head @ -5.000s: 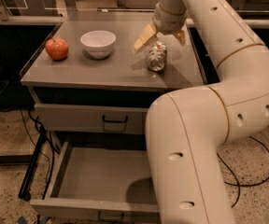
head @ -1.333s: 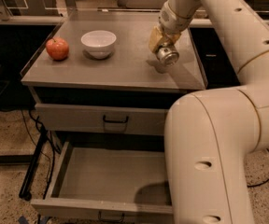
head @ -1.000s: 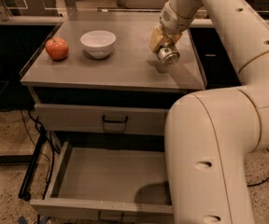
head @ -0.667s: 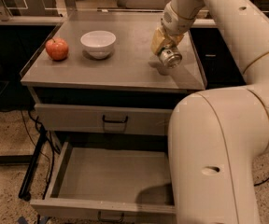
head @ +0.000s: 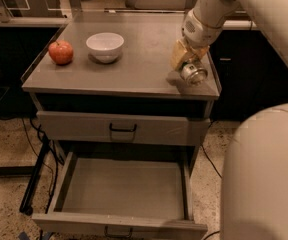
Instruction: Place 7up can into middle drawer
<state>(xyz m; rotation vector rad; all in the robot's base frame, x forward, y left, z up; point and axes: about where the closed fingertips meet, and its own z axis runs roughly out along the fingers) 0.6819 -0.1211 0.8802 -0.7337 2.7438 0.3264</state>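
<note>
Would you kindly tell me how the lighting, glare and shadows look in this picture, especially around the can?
Camera view: dim, warm light; the 7up can, gripped by the hand over the countertop edge, shows glare on its metal end; a soft shadow lies beside it; the middle drawer darkens toward its back.

Dim, warm overhead light. At two o'clock the gripper (head: pixel 188 65) clasps the 7up can (head: pixel 195 74), its metal end glinting, a soft shadow beside it toward nine o'clock.
</note>
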